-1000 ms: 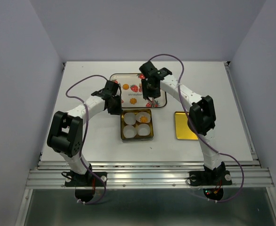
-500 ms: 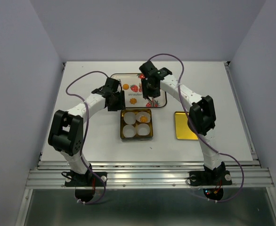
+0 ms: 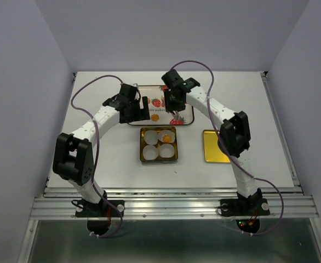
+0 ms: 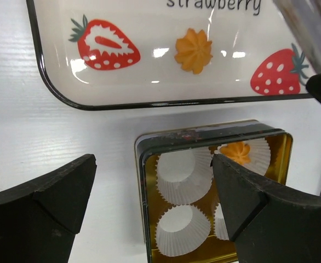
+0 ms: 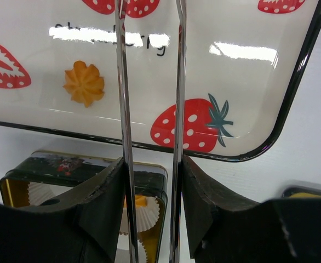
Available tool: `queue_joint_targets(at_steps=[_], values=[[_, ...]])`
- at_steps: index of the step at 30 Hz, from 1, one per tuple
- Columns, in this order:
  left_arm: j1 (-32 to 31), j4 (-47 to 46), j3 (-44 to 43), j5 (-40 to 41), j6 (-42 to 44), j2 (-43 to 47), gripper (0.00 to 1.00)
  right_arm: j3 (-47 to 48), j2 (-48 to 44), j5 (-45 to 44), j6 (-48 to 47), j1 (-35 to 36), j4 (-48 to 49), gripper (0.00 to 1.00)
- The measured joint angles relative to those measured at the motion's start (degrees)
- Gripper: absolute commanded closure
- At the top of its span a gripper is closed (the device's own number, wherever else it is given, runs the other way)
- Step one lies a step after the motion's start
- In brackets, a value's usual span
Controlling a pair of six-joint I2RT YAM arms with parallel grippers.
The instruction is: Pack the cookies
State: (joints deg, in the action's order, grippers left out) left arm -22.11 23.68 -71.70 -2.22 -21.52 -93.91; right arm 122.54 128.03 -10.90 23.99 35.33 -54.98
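Top external — white table (image 3: 116,156), grey walls (image 3: 18,82) | left fingers (image 4: 40,203) apart | right fingers (image 5: 89,219) clamped on tweezers (image 5: 122,82)

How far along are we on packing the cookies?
Done: one cookie sits in a cup of the tin. In hand: right end effector grips metal tongs; left end effector is open, empty. Left: more cookies lie on the strawberry tray, and three other cups look empty.
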Motion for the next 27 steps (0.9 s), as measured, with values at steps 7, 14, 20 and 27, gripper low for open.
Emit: queue_joint_targets(at_steps=[7,14,20,27], values=[[0.0,1.3,-1.9,2.1,-0.2,0.8,0.01,0.9,1.4,-0.8,0.0,0.0,0.4,0.52],[0.0,4.3,-4.3,3.6,-0.7,0.8,0.01,0.9,2.0,-1.1,0.0,0.0,0.5,0.56],[0.0,6.2,-7.3,4.8,-1.8,0.8,0.01,2.3,2.7,-1.4,0.0,0.0,0.7,0.63],[0.2,11.7,-11.3,7.7,-5.3,0.8,0.01,2.4,2.7,-2.0,-0.3,0.0,1.1,0.64]])
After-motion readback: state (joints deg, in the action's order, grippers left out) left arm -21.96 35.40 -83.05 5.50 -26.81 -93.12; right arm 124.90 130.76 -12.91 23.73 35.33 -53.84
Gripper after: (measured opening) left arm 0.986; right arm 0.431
